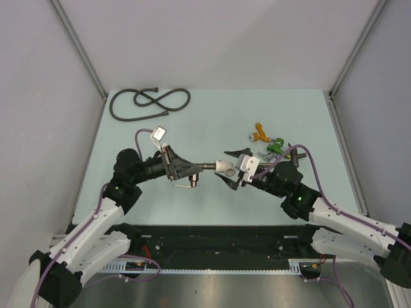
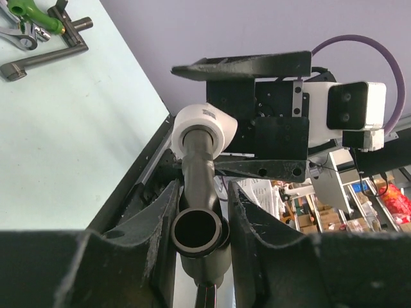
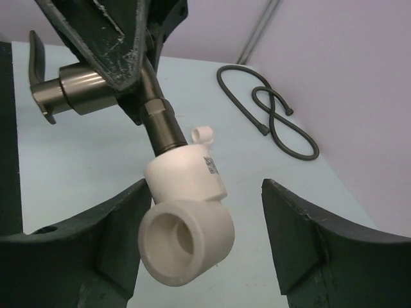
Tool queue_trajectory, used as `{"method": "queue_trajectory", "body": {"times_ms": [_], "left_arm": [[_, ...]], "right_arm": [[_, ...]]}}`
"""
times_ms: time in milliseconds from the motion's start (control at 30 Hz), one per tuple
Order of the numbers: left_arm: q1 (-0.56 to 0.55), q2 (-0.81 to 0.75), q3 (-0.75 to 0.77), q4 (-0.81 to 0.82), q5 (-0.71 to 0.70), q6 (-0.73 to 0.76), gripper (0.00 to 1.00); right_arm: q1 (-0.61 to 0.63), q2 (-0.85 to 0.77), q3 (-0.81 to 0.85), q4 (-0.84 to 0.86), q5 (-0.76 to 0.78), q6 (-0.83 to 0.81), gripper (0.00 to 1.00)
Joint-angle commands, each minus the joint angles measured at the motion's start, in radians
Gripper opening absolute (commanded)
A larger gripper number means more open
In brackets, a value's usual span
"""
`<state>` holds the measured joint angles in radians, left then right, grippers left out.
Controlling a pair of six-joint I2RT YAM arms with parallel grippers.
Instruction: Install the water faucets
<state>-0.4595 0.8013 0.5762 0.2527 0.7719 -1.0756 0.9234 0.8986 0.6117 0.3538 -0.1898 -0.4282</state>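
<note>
My left gripper (image 1: 192,168) is shut on a short dark metal faucet (image 1: 191,176), its lever handle hanging toward the near edge. In the left wrist view the fingers (image 2: 160,218) clamp the faucet body (image 2: 199,234). The faucet's threaded end sits in a white elbow fitting (image 1: 223,167), held above the table. My right gripper (image 1: 229,169) is open around that fitting (image 3: 186,218), whose left side is at the left finger, with a gap to the right finger (image 3: 302,231). The long-pipe faucet (image 1: 290,153) lies on the table at the right and also shows in the left wrist view (image 2: 48,56).
A coiled black hose (image 1: 151,102) lies at the back left. An orange part (image 1: 260,133) and a green faucet (image 1: 276,146) lie next to the long-pipe faucet. The cell's walls and frame posts close in the pale green table (image 1: 212,122).
</note>
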Motion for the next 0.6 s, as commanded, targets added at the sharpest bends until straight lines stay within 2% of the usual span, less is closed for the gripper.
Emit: {"method": "queue_trajectory", "body": {"times_ms": [0,67,100,167,200,233,267,400,433,500,533,567], "left_arm": [[0.004,0.007,0.068,0.056,0.059,-0.015,0.0],[0.004,0.012,0.073,0.049,0.066,-0.006,0.0],[0.004,0.01,0.079,0.045,0.067,0.0,0.0],[0.004,0.015,0.088,0.034,0.07,0.029,0.01],[0.004,0.013,0.1,0.02,0.073,0.046,0.0],[0.004,0.012,0.108,0.013,0.075,0.098,0.0],[0.004,0.007,0.116,0.004,0.075,0.133,0.01],[0.004,-0.069,0.143,-0.044,0.034,0.376,0.02],[0.004,-0.088,0.14,-0.044,0.014,0.496,0.02],[0.002,-0.134,0.114,-0.038,-0.031,0.619,0.01],[0.002,-0.177,0.105,-0.032,-0.036,0.751,0.0],[0.002,-0.195,0.096,-0.027,-0.034,0.816,0.0]], "right_arm": [[0.009,-0.021,0.002,0.051,-0.072,0.002,0.63],[0.009,-0.018,0.0,0.05,-0.086,0.014,0.53],[0.008,-0.015,0.002,0.05,-0.091,0.017,0.41],[0.008,-0.001,0.003,0.053,-0.106,0.032,0.25],[0.005,0.002,0.003,0.054,-0.115,0.057,0.09],[-0.006,0.008,0.005,0.057,-0.135,0.072,0.03],[-0.014,0.01,0.005,0.071,-0.154,0.095,0.0],[-0.104,0.036,0.019,0.151,-0.342,0.346,0.0],[-0.125,0.045,0.023,0.169,-0.373,0.403,0.0],[-0.179,0.075,0.037,0.211,-0.439,0.497,0.0],[-0.19,0.086,0.057,0.217,-0.46,0.579,0.0],[-0.208,0.097,0.069,0.221,-0.479,0.612,0.0]]}}
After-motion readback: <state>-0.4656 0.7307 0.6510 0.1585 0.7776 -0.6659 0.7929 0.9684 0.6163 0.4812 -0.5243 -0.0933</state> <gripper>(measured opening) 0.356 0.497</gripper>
